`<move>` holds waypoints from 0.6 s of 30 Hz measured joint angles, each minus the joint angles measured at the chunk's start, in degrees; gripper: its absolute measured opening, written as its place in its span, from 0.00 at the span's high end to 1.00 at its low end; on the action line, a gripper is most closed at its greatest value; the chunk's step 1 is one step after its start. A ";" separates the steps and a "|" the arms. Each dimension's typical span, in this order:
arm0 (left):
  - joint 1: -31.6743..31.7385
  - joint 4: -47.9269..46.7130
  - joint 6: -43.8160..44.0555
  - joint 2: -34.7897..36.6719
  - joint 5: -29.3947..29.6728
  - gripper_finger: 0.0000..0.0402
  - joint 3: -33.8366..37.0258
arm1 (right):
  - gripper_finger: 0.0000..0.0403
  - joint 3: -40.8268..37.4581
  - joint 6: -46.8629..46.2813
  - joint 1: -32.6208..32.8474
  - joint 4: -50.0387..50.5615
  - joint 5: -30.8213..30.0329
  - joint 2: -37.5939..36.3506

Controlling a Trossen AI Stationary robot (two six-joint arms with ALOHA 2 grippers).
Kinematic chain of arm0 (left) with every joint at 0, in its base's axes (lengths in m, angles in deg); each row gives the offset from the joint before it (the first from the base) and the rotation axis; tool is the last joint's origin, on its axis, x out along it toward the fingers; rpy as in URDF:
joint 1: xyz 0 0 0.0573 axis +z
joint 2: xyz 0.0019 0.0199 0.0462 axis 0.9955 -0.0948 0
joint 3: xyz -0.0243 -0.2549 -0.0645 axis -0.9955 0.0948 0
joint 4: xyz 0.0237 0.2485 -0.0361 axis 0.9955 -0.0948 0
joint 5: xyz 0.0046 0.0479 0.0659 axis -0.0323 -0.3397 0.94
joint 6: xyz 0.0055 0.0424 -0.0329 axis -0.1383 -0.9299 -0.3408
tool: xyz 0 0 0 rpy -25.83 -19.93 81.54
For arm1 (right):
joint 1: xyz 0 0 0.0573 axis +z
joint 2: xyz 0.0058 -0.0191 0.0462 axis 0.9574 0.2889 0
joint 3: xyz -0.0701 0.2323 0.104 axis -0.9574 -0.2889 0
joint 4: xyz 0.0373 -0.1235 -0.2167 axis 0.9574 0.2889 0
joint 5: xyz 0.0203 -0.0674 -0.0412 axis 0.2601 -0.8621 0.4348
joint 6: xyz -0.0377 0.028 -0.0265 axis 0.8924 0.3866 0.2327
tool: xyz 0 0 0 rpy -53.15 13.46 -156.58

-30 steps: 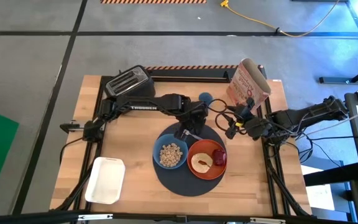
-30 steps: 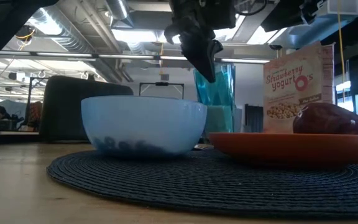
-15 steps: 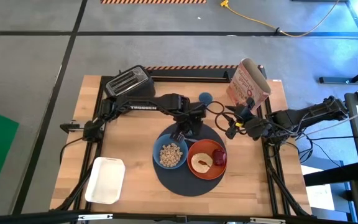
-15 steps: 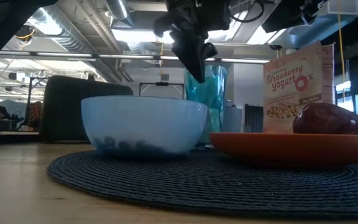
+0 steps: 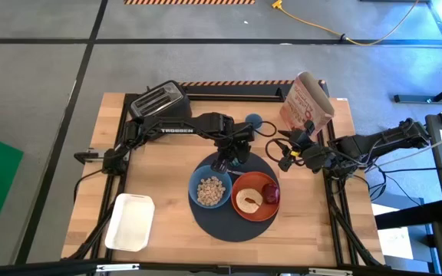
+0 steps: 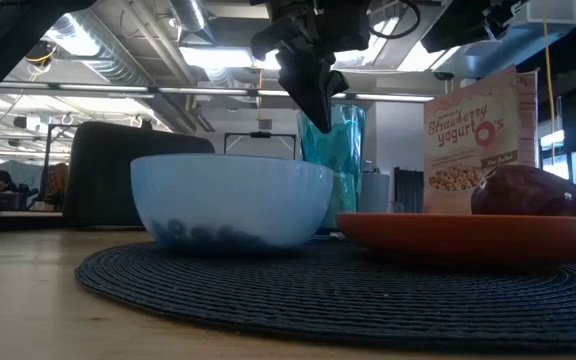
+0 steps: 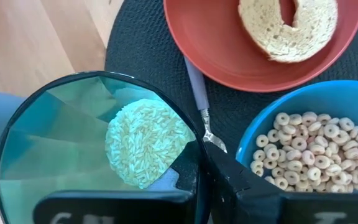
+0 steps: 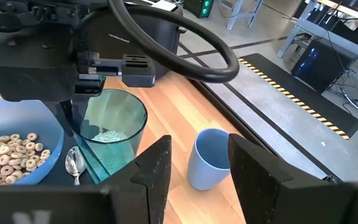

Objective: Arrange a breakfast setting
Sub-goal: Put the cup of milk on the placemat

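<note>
The left gripper (image 6: 313, 95) pinches the teal glass (image 6: 331, 165) rim; lower it upright, clear of the spoon (image 7: 199, 102). The right gripper (image 8: 197, 165) waits, half open.

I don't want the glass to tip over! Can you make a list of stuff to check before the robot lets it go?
1. Left end effector shut on the teal glass rim: ok.
2. Glass upright: ok.
3. Glass bottom resting flat on the dark mat: cannot tell.
4. Purple-handled spoon not under the glass: ok, it lies beside it.
5. Blue bowl clear of the glass: ok.
6. Right end effector out of the way: ok.
</note>
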 joint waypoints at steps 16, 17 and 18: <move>0.22 -0.14 1.65 1.80 7.72 0.65 0.00 | 0.64 -0.13 -0.49 -0.02 -0.22 -8.80 0.02; 0.24 -0.41 1.68 2.81 7.75 0.64 0.00 | 0.64 -0.79 -0.26 0.00 -1.09 -10.98 -0.05; 0.38 -1.01 1.69 3.90 7.28 0.63 0.00 | 0.64 -1.97 0.37 -0.04 -1.86 -12.65 -0.36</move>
